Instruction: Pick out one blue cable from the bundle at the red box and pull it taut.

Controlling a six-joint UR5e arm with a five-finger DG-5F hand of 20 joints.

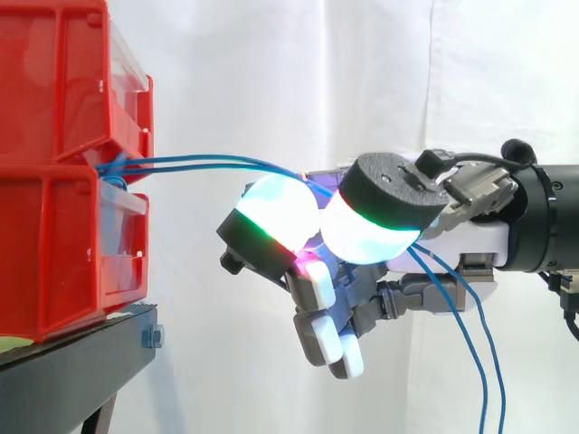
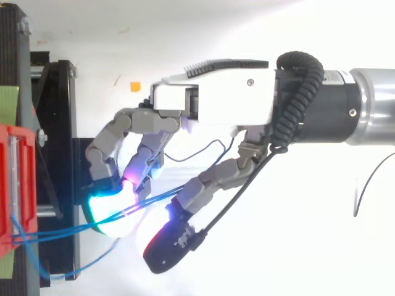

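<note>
Fingers (image 2: 123, 126) of my hand (image 2: 216, 102) are curled in, and the blue cables (image 1: 199, 162) pass between the glowing pads (image 1: 276, 212) and the thumb, held there. More than 1 strand is caught; I cannot tell how many. Ahead of my fingertips they run in a shallow arc to the gap between 2 stacked red bins (image 1: 54, 108) on the black stand (image 1: 81, 353). Behind my palm, they hang down.

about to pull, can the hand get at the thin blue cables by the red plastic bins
Likely yes: the thin blue cables pass between the curled fingers of the hand, nothing blocking.
</note>
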